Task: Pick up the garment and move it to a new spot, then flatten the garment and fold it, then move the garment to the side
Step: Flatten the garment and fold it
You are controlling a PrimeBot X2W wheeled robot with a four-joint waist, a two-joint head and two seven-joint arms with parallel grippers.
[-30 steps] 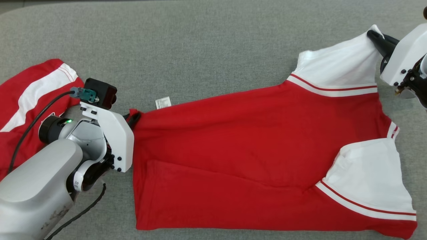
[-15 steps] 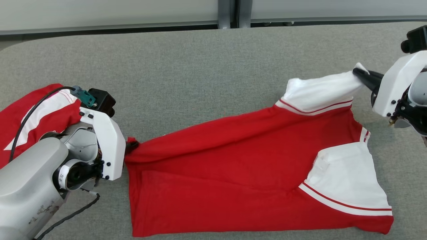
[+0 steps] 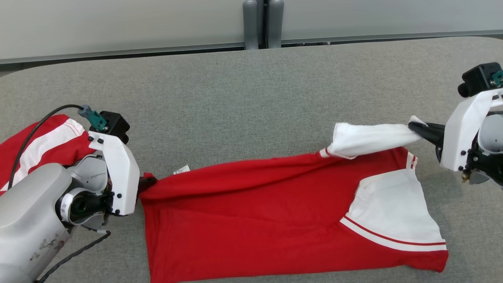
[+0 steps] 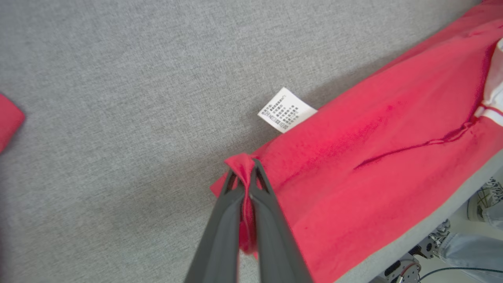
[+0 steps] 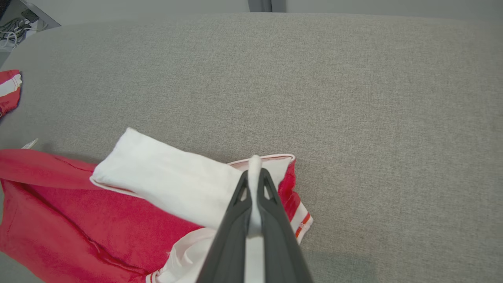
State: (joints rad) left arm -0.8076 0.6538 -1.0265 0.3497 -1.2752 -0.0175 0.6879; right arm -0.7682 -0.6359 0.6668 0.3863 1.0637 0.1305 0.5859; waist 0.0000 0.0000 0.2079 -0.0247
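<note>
A red garment with white sleeves lies stretched across the grey table, its near edge at the table's front. My left gripper is shut on the garment's red hem corner, beside a white care label. My right gripper is shut on the far white sleeve, lifting it over the red body. In the right wrist view the sleeve runs off to the left from between my gripper fingers.
A second red and white garment lies at the table's left edge, partly behind my left arm. A grey wall with a post runs behind the table. A person's shoe and trouser leg stand on the floor past the table's edge.
The head camera has tilted up, so the far wall shows. My right gripper has pulled the garment's far sleeve toward me; the white sleeve now hangs partly over the red body.
</note>
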